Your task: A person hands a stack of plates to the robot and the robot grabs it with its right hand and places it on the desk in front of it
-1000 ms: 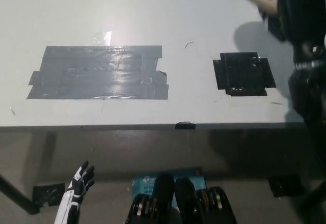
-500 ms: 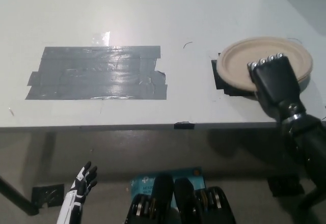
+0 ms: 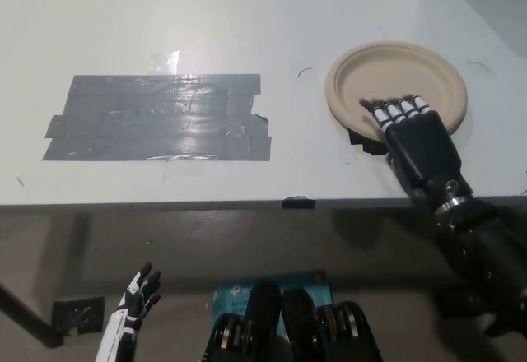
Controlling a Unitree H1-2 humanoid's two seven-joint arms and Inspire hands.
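- Desk: white top, filling the far part of the view, its near edge running across the middle.
- Grey tape patch: wide overlapping strips, stuck to the desk at the left.
- Stack of plates: tan, round, rimmed; set flat on the desk at the right, over a black tape patch of which only a near-left corner is seen.
- Right hand: black, laid over the near rim of the stack, fingers extended flat onto the plate surface; no grasp is shown.
- Left hand: white, resting low at the near left below the desk edge, fingers spread, nothing held.
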